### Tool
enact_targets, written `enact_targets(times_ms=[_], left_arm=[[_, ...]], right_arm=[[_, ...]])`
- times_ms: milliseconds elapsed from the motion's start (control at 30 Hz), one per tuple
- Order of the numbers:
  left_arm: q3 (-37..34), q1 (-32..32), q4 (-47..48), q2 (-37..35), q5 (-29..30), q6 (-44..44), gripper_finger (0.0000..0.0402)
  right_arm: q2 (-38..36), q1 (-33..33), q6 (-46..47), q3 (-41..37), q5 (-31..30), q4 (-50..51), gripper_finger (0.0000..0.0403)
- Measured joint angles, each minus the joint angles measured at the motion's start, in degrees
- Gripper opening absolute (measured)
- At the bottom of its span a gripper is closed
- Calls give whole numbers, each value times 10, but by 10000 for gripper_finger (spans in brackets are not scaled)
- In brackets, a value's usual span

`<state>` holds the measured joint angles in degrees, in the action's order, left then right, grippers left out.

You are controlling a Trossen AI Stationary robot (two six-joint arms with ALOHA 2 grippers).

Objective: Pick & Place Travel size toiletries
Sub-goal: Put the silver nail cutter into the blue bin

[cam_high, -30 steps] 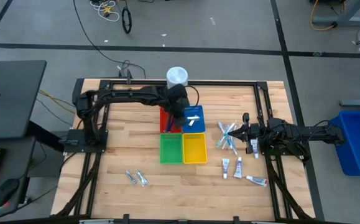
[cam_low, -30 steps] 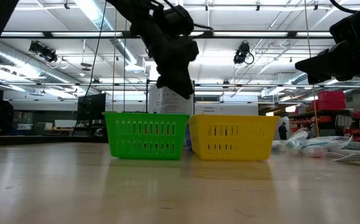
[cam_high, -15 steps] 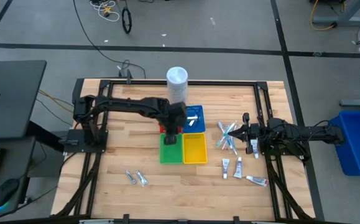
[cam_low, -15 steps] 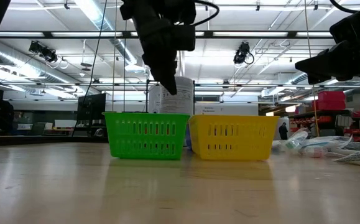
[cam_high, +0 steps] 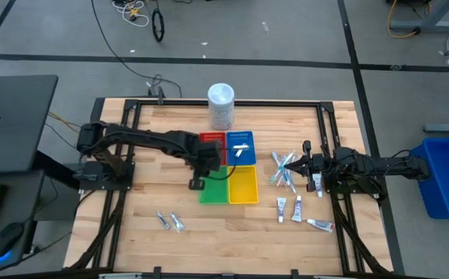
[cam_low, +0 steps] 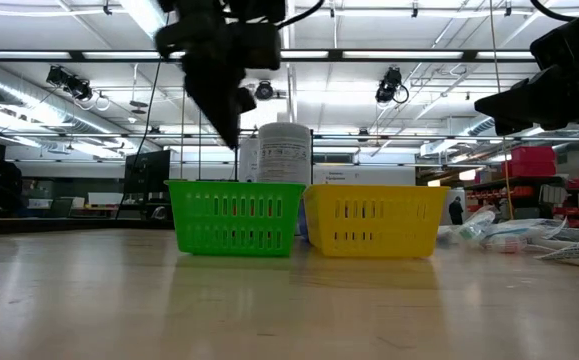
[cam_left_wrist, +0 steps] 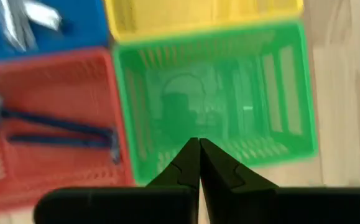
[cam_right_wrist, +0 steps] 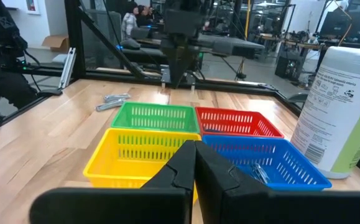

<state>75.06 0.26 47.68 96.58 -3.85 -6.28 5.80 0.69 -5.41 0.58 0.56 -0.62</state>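
White tub [cam_right_wrist: 341, 118] label print unreadable. Left gripper [cam_high: 196, 183] closed, empty, just beside green tray [cam_high: 213, 187]; right gripper [cam_high: 308, 164] closed, empty, well right of it

Left arm is reaching from the bench's left edge toward its centre, left gripper [cam_left_wrist: 198, 163] pointing downward, fingers [cam_left_wrist: 186, 167] pressed together, empty. Right arm is held raised across the right edge, right gripper [cam_right_wrist: 195, 163] likewise closed.

A robotics lab in a large industrial hall: strip lights [cam_low: 159, 20] are glowing overhead, cables [cam_high: 123, 54] are trailing across the concrete floor [cam_high: 286, 46], workstations are standing beyond the wooden table [cam_high: 170, 124]
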Motion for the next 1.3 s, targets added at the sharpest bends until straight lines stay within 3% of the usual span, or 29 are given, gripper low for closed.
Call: enact_targets(times_ms=[500, 833, 1300], left_arm=[[-198, -66, -3, -181, 0, 63, 14], [-250, -134, 1, -229, -2, 62, 5], [-300, -239, -26, -236, 7, 44, 7]], right_arm=[[0, 0, 0, 0, 0, 0, 14], [0, 0, 0, 0, 0, -1, 13], [0, 0, 0, 0, 0, 0, 13]])
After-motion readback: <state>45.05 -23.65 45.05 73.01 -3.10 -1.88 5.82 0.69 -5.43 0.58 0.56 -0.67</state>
